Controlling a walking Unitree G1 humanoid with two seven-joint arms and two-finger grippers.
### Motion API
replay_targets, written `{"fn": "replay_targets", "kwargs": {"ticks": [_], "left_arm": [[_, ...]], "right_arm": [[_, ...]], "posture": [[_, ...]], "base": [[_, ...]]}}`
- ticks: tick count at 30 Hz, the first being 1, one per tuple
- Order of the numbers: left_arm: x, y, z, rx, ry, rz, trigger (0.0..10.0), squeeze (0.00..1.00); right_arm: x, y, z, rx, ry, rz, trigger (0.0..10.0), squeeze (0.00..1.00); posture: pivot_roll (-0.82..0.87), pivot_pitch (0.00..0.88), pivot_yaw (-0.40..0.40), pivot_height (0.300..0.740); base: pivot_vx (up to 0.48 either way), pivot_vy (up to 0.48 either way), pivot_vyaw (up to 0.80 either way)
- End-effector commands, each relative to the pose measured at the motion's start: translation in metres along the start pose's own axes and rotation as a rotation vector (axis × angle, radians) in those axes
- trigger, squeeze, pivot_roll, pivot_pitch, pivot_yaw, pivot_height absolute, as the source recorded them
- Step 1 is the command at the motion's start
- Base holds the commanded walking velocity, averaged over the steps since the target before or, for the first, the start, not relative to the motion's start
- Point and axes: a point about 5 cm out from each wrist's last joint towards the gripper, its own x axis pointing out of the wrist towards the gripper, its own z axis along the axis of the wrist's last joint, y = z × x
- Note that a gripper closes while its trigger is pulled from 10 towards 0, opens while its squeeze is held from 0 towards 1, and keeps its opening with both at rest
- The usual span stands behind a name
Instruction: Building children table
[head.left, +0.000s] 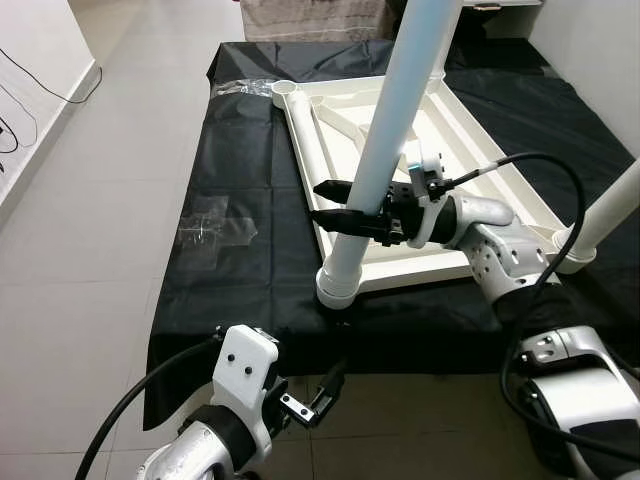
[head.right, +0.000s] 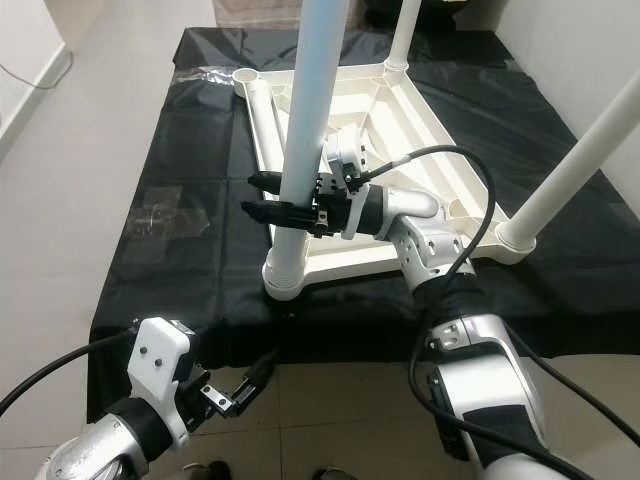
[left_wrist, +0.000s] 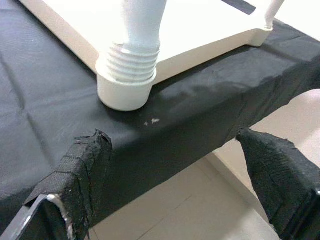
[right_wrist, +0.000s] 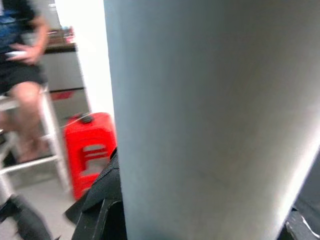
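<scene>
Children's table lies upside down on a black cloth, with its white legs pointing upward. The near leg stands upright in its corner socket, so its long axis is almost vertical. The right end effector has its fingers closed around this leg, a little above the socket. The left end effector is spread and holds nothing; it waits lower, near the cloth edge. I judge the right arm should turn the leg about its axis.

Smooth, slightly glossy white plastic table leg and tabletop lie on matt black woven cloth.
</scene>
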Motion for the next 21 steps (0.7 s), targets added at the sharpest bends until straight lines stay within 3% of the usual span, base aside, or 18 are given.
{"fn": "replay_targets", "kwargs": {"ticks": [1, 7, 9, 12, 14, 17, 21], "left_arm": [[0.001, 0.004, -0.004, 0.002, 0.012, 0.013, 10.0, 0.0], [0.007, 0.013, -0.002, 0.026, -0.003, 0.027, 10.0, 0.0], [0.007, 0.014, -0.002, 0.028, -0.005, 0.028, 10.0, 0.0], [0.011, 0.018, -0.002, 0.035, -0.012, 0.032, 10.0, 0.0], [0.012, 0.018, -0.002, 0.036, -0.013, 0.032, 10.0, 0.0], [0.016, 0.021, -0.002, 0.043, -0.018, 0.032, 10.0, 0.0], [0.017, 0.023, -0.002, 0.048, -0.021, 0.033, 10.0, 0.0]], "right_arm": [[-0.005, 0.003, -0.026, 0.037, 0.115, -0.11, 10.0, 0.0], [-0.005, 0.004, -0.03, 0.023, 0.139, -0.342, 10.0, 0.0], [-0.005, 0.004, -0.031, 0.023, 0.148, -0.362, 10.0, 0.0], [0.0, 0.003, -0.036, 0.02, 0.179, -0.535, 10.0, 0.0], [0.001, 0.003, -0.037, 0.02, 0.188, -0.558, 10.0, 0.0], [0.006, 0.004, -0.042, 0.063, 0.234, -0.723, 10.0, 0.0], [0.007, 0.004, -0.046, 0.09, 0.249, -0.821, 10.0, 0.0]], "posture": [[0.1, 0.234, -0.037, 0.74], [0.09, 0.214, -0.033, 0.74], [0.09, 0.214, -0.033, 0.74], [0.09, 0.203, -0.031, 0.74], [0.09, 0.203, -0.031, 0.74], [0.08, 0.19, -0.03, 0.74], [0.08, 0.185, -0.033, 0.74]], "base": [[0.0, 0.0, 0.0], [0.0, 0.0, 0.0], [0.0, 0.0, 0.0], [0.0, 0.0, 0.0], [0.0, 0.0, 0.0], [0.0, 0.0, 0.0], [0.0, 0.0, 0.0]]}}
